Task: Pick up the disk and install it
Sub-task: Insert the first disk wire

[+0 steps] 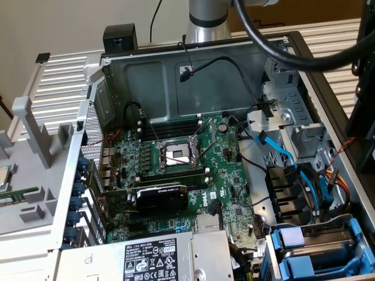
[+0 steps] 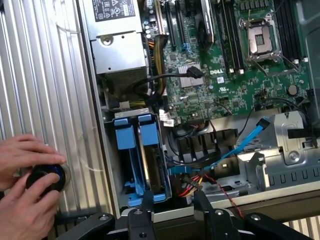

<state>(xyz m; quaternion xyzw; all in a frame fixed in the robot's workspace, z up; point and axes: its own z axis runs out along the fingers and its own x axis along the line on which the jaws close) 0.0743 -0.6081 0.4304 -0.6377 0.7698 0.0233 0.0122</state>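
We judge snagging to be the main hazard. The blue data cable point(image 2: 240, 145) and the red and yellow power wires point(image 2: 200, 180) lie just beside the drive cage, and a finger coming down off-line could catch them or strike the case point(image 1: 193, 55) wall. A person's hands point(image 2: 25, 175) hold a round black object over the table point(image 2: 40, 75) near that edge. The hand point(image 2: 172, 207) hovers over the case edge, about half open and holding nothing. The disk point(image 2: 150, 150) sits in its blue rails at the case corner, beside the power supply point(image 2: 120, 45).

Exterior view slants down into the case point(image 1: 176, 82); wrist view overhead shares motherboard point(image 2: 225, 85).
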